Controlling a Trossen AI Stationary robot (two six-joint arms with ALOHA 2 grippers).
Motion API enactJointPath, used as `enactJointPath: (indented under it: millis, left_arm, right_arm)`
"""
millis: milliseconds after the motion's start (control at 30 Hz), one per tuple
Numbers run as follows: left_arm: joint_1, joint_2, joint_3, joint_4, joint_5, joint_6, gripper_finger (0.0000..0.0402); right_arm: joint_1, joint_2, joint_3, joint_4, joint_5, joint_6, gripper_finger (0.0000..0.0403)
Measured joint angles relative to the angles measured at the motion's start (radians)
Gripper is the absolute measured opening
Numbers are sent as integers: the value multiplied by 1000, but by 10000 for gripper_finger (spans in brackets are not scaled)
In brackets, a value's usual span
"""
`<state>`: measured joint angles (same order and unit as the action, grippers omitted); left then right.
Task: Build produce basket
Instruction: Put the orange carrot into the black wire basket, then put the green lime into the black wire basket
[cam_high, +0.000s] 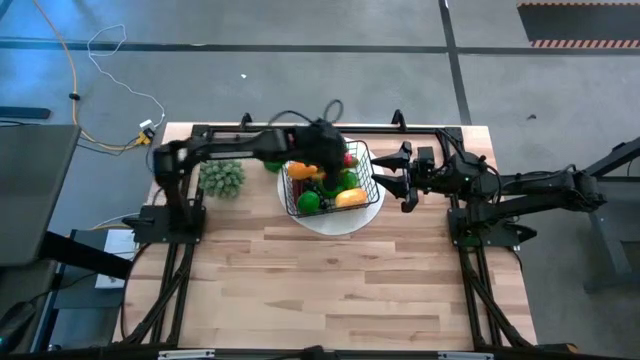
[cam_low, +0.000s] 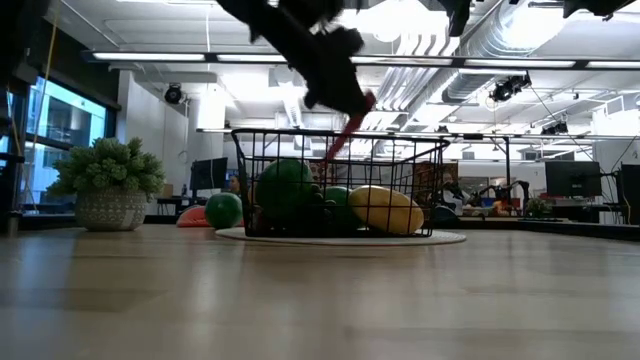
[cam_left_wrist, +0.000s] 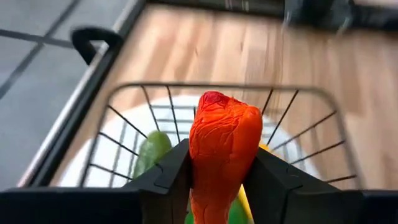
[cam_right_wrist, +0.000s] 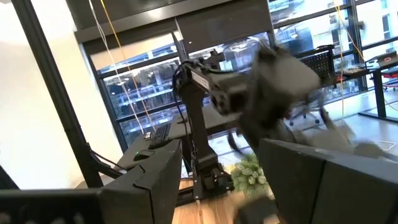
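the left gripper (cam_left_wrist: 217, 180) hangs over the basket (cam_high: 331, 180), clenched on a red pepper (cam_left_wrist: 222, 152) whose long axis slants down toward the basket's inside. the right gripper (cam_high: 393, 172) waits just beside the basket, fingers spread.

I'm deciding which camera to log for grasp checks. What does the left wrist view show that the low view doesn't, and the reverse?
Only the left wrist view shows the left gripper shut on the red pepper, a finger on each side. Only the low view shows the potted plant and a green ball beside the basket. Both show the wire basket on the white plate, with the pepper above it.
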<state>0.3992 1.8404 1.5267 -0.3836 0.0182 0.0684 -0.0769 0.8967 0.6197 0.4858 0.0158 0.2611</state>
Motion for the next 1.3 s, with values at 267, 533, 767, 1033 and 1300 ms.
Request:
enactJointPath:
  millis: [267, 533, 767, 1033, 1300]
  left_arm:
    - [-2, 122, 73, -62, -40, 70, 117]
    - [5, 122, 73, -144, -133, 128, 117]
    - [6, 141, 73, -150, -104, 113, 129]
    - [2, 177, 73, -137, -113, 76, 180]
    - [2, 98, 72, -141, -108, 47, 227]
  right_arm:
    - [0, 0, 0, -3, 0, 0, 197]
    - [0, 0, 0, -10, 0, 0, 197]
    - [0, 0, 0, -11, 0, 0, 197]
    - [0, 0, 0, -29, 0, 29, 197]
    - [0, 0, 0, -33, 0, -2, 197]
